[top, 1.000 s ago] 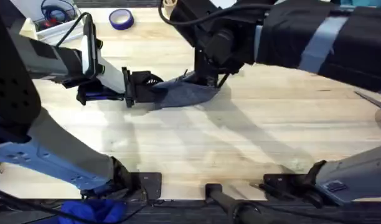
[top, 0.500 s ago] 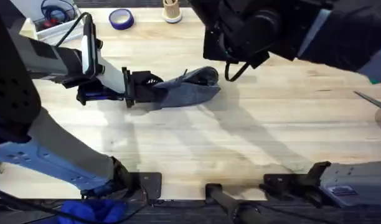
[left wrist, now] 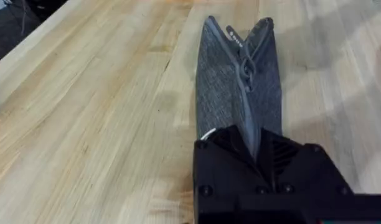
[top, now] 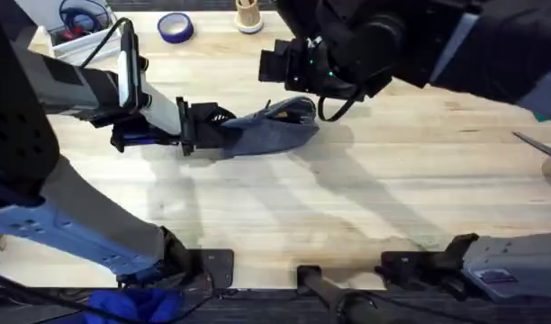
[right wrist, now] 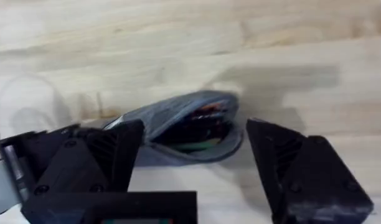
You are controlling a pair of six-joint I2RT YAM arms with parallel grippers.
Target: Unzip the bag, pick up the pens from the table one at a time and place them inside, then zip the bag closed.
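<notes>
Two tools: left tool clamps soft grey-blue fabric pouch end on wooden tabletop; right tool open above its gaping mouth. Limp fabric; grab zip tab.

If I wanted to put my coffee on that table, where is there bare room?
The wide bare table between the bag and the arm bases is free. Crowded: around the bag, where the left gripper clamps it and the right gripper hovers.
</notes>
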